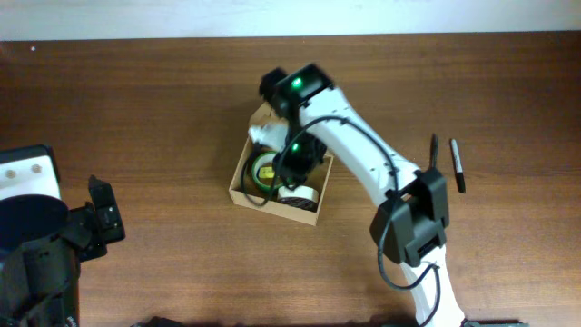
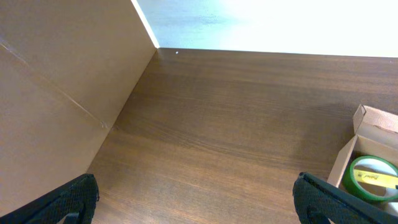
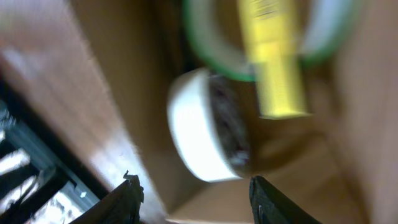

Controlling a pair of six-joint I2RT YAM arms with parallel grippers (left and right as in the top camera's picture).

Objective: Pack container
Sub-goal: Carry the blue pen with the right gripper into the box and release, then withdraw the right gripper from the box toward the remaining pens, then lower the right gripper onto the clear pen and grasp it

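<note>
Two rolls of tape lay just ahead of the right tool (image 3: 194, 183), whose fingers (image 3: 127, 199) stood apart with nothing between them. A white roll (image 3: 199, 134) was nearest, just beyond the fingertips, and past it was a green roll (image 3: 273, 56) with a yellow tool lying across it. Both sat inside the container (image 1: 239, 177), the tan cardboard box directly beneath that tool. The wrist view was blurred, so I cannot tell whether the rolls touched.

From overhead, the box's far end was partly hidden by the arm. Well off to that tool's right, two black pens (image 1: 457, 166) lay on the brown worktop (image 1: 163, 91), apart from the box.

The left tool (image 2: 194, 186) hung over the worktop, well clear of the box, its fingers spread wide and empty. A large flat cardboard surface (image 2: 56, 93) rose close on its left. The container stood farther ahead on its right, with its flap lid (image 2: 376, 118) raised.
</note>
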